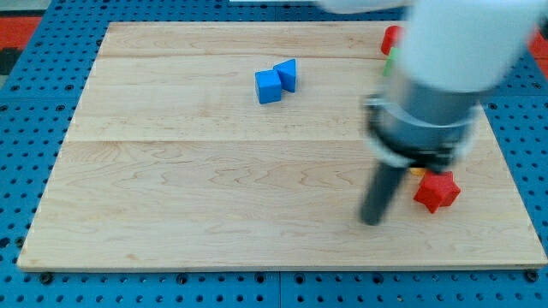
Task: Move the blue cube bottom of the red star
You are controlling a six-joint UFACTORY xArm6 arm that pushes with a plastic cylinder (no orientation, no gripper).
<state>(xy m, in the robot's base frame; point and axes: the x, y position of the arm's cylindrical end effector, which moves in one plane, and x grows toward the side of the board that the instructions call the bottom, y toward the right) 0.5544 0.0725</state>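
Note:
The blue cube (268, 86) sits on the wooden board (214, 197) near the view's top centre. A second blue block (287, 74), wedge-like, touches its upper right side. The red star (437, 191) lies at the view's right, lower half. My tip (372, 221) moves low over the board just left of the red star and slightly below it, far from the blue cube, to its lower right.
A red block (391, 39) shows at the view's top right, partly hidden by the arm (445, 68). A sliver of green (387, 62) shows beside it and a bit of yellow (417, 172) above the red star. The board's right edge is close to the star.

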